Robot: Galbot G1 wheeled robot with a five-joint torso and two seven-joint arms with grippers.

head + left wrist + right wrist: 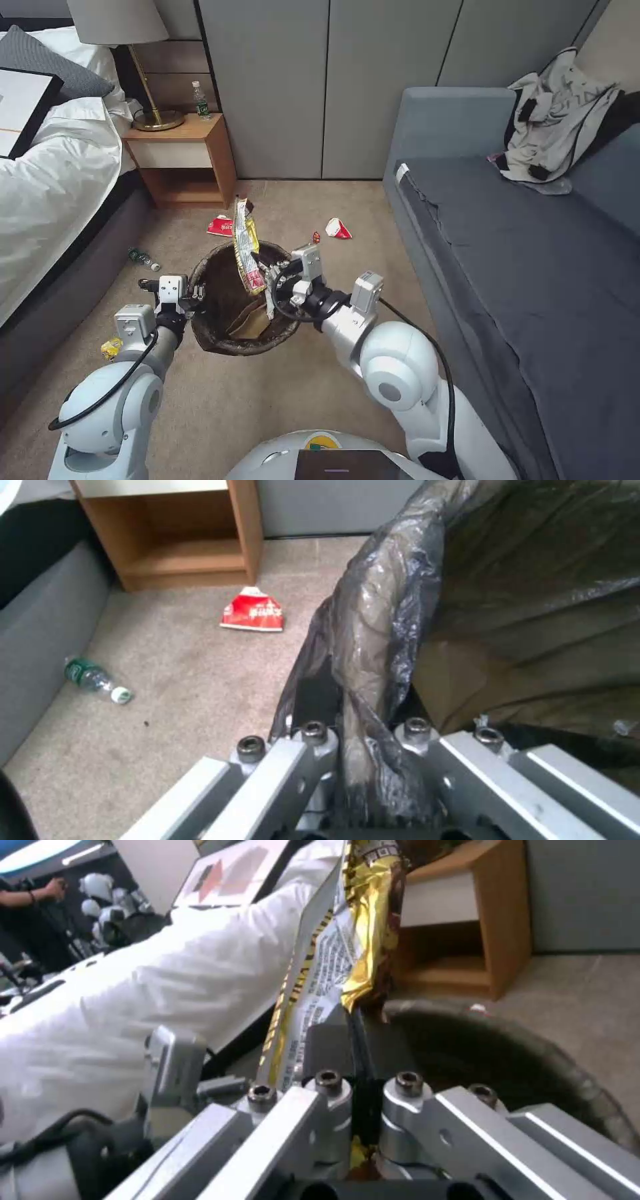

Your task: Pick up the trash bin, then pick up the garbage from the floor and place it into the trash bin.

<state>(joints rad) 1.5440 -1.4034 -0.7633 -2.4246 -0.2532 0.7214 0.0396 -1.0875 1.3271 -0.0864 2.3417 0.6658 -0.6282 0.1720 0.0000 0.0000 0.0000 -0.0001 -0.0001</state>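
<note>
At nine o'clock of the trash bin (220,320), the left hand (195,293) is clamped on its bagged rim, holding it above the carpet. At three o'clock, the right hand (265,270) pinches a yellow wrapper (245,250) upright over the bin's mouth.

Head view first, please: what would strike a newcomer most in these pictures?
The yellow wrapper stands upright, pinched by the right end effector over the trash bin. The left end effector is clamped on the bin's bagged rim. On the carpet beyond lie red-and-white packets and a green bottle by the bed.
</note>
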